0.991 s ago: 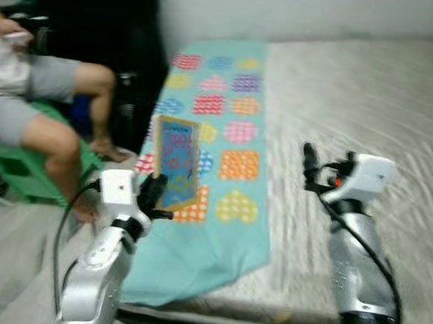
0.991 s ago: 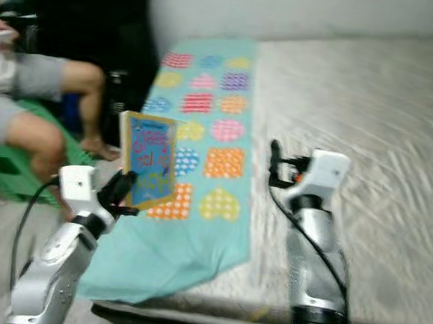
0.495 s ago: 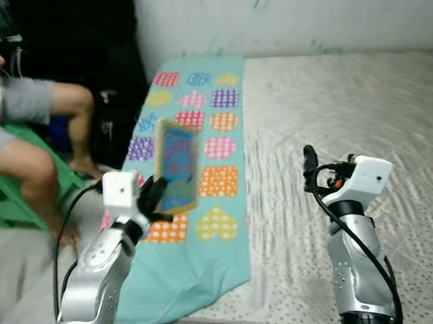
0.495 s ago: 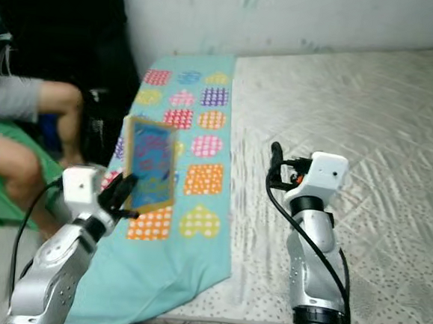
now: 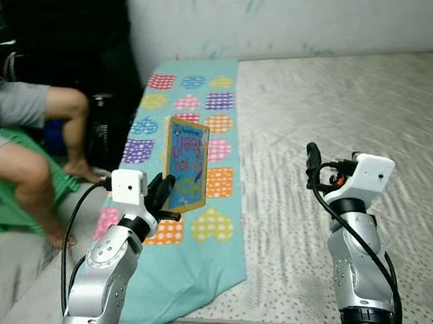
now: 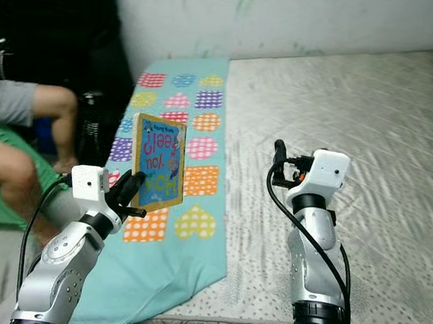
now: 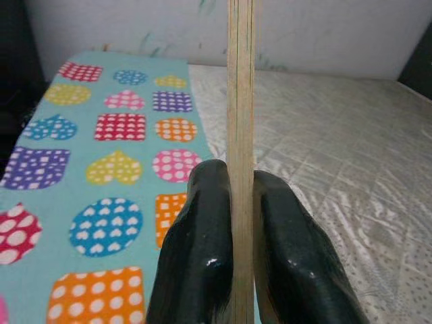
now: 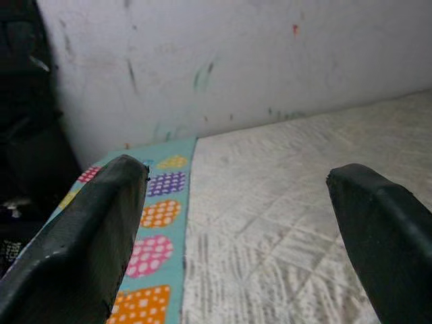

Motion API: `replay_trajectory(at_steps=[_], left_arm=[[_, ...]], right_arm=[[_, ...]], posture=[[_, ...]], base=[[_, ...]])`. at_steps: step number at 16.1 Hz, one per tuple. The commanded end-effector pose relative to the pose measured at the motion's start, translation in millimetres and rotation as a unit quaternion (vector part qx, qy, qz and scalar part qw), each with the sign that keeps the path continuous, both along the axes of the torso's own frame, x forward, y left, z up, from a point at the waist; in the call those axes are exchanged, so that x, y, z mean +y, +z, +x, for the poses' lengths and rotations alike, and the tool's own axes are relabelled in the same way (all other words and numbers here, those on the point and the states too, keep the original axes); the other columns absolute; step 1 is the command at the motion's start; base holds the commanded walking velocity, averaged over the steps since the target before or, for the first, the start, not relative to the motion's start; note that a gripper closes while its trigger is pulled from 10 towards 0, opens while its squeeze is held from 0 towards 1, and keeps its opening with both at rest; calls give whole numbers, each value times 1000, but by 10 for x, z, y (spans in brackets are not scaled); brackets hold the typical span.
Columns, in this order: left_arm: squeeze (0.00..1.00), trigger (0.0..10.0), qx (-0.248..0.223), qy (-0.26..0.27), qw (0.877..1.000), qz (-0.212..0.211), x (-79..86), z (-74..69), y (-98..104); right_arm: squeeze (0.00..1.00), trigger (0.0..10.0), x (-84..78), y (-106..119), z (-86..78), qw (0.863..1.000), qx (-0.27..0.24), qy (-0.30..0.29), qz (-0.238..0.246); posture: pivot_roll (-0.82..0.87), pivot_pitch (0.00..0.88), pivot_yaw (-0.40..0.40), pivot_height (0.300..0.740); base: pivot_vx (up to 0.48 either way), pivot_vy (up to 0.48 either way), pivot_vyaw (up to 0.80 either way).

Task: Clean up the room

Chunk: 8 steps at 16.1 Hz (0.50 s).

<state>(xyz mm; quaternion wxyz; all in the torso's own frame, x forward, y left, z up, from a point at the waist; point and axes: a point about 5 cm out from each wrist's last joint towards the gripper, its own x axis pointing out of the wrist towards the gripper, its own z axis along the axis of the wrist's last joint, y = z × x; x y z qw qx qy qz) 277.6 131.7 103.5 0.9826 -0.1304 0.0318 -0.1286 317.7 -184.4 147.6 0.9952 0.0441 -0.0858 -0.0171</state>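
Left gripper (image 5: pixel 161 195) is pinching the book (image 5: pixel 186 163) upright over the patterned blanket (image 5: pixel 196 228); right gripper (image 8: pixel 236 229) is hovering wide open. Person's leg (image 5: pixel 28 170) is sitting further left than before.

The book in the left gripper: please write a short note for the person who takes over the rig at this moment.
Left gripper: shut on the book, held upright by its side edge, above the patterned blanket.
Right gripper: open, holding nothing, raised over the bare mattress.
Done: book is picked up.
Left: book is not yet put down anywhere; no place for it can be seen from here.
Note: a person sits on a green stool on the robot's left, close to the left arm.
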Motion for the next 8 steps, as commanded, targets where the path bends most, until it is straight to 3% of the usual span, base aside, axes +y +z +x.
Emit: replay_trajectory(at_steps=[1,8], left_arm=[[0,10000,-14,26,999,17,105,17,31],[0,10000,-19,38,999,24,163,16,41]], right_arm=[[0,10000,56,-6,39,1000,5,3,7],[0,10000,94,-48,30,1000,13,5,21]], posture=[[-210,0,152,740],[-207,0,154,740]], base=[[0,0,0],[0,0,0]])
